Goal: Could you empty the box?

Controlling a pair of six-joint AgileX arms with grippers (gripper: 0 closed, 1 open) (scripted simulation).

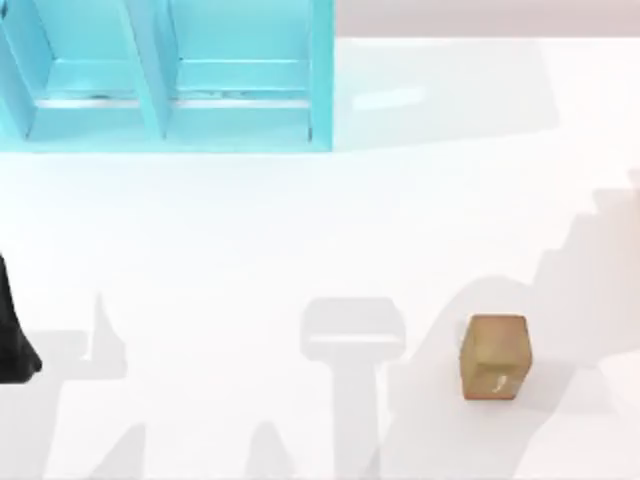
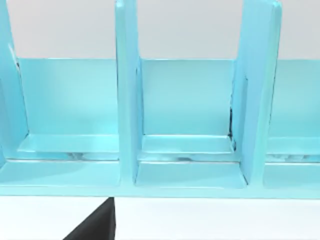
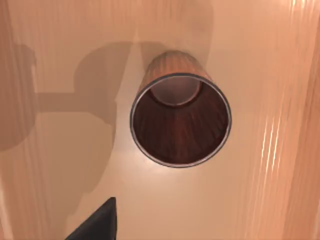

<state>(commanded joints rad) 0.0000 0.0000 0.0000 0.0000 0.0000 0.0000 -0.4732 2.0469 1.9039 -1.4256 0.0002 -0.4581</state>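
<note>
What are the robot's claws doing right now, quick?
Left claw: at the table's left edge, nothing seen in it; open or closed cannot be told.
Right claw: above a brown cup; open or closed cannot be told.

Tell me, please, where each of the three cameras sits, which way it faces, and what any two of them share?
Top view: above the table, looking down on the blue rack and brown box; a dark piece of the left arm shows at the left edge.
Left wrist view: faces the blue rack's compartments; a dark gripper part shows.
Right wrist view: looks onto a wooden surface with a brown cup; a dark gripper part shows.
Shared: top and left wrist both show the blue rack.
</note>
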